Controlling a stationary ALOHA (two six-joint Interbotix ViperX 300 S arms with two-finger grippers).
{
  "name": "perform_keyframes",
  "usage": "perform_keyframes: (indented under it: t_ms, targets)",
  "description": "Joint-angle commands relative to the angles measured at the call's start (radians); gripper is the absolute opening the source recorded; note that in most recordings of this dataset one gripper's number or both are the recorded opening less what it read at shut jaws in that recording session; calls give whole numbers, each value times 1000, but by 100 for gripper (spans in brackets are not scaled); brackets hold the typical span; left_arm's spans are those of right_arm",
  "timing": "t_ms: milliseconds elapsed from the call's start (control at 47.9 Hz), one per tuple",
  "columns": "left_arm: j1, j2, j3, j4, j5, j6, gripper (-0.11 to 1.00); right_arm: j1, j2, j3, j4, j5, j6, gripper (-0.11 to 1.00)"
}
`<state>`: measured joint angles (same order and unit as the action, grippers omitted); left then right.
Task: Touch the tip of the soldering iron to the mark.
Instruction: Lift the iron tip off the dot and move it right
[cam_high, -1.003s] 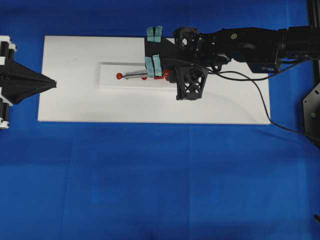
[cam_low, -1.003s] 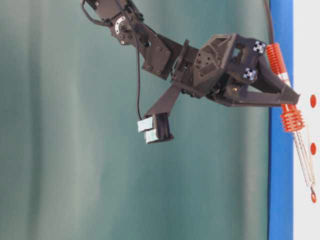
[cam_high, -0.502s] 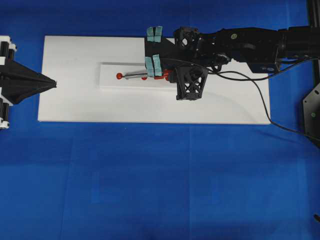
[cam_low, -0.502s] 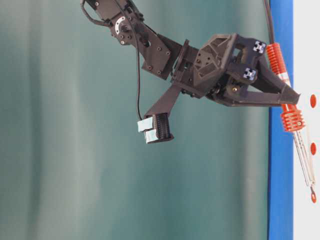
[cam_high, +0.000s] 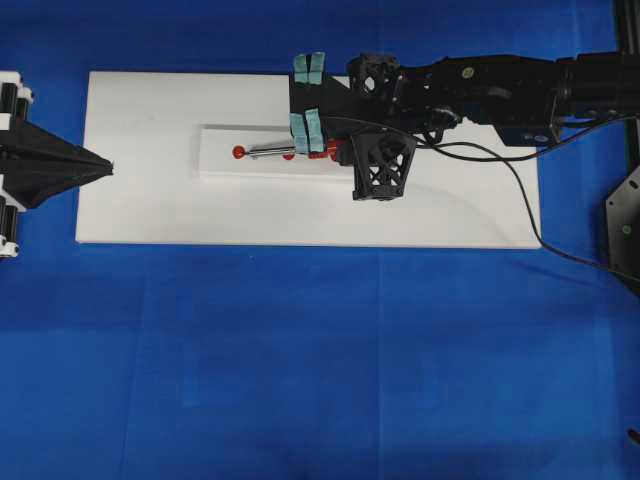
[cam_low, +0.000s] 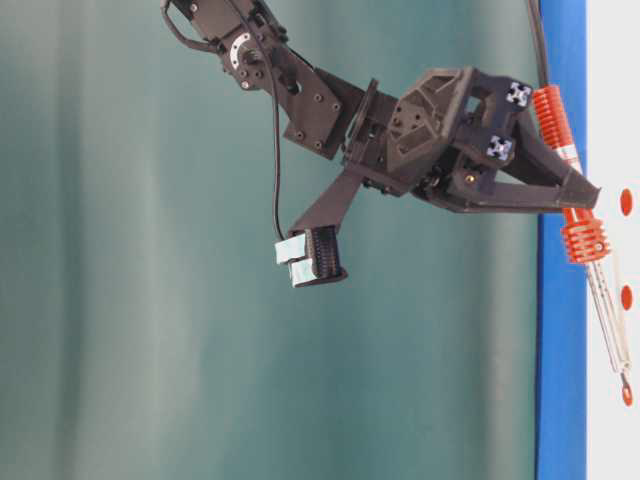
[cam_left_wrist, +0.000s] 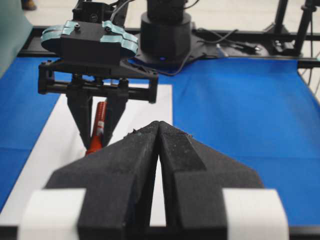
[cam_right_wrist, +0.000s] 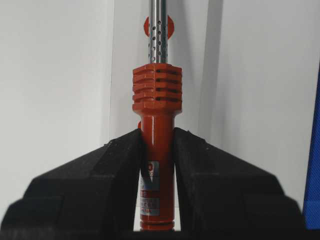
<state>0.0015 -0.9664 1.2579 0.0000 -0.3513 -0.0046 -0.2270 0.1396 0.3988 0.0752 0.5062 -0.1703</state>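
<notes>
Right wrist view shows the right gripper (cam_right_wrist: 157, 165) clamped tight on the soldering iron (cam_right_wrist: 157, 125), its black foam-like pads pressed against the smooth red-orange handle just behind the ribbed collar. From there the perforated silver shaft runs forward over a red dot (cam_right_wrist: 159, 26) on the white board (cam_right_wrist: 55, 75); the tip itself is cut off at the top of this view.

Overhead, the iron lies along a raised white strip, its shaft reaching left toward a red mark (cam_high: 239, 152) at the strip's end. At table level the dark tip (cam_low: 625, 380) sits right at the lowest red mark, touching or very nearly so; I cannot tell which for certain. My judgement is that the pick-up and the carry are done and the touch is made or a hair away, leaving at most a last slight press.

The black cord (cam_high: 500, 170) trails loosely over the matte white board onto the blue cloth covering the bench (cam_high: 320, 380).

The left gripper (cam_left_wrist: 158, 165), wedge-shaped with rough dark pads, is closed on nothing and parked at the board's left edge.
</notes>
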Motion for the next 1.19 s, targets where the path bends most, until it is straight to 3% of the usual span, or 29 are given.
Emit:
perform_keyframes:
  t_ms: [0,460,1170]
  targets:
    - [0,8,-9,2,-6,-2,0,-2,-15,-23,-2,-3,0,6]
    - [2,6,-9,2,-6,-2,0,-2,-32,-40,-3,32,2,6]
    - [0,3,-11,2,-6,-2,0,-2,-202,-83,-28,170,3,6]
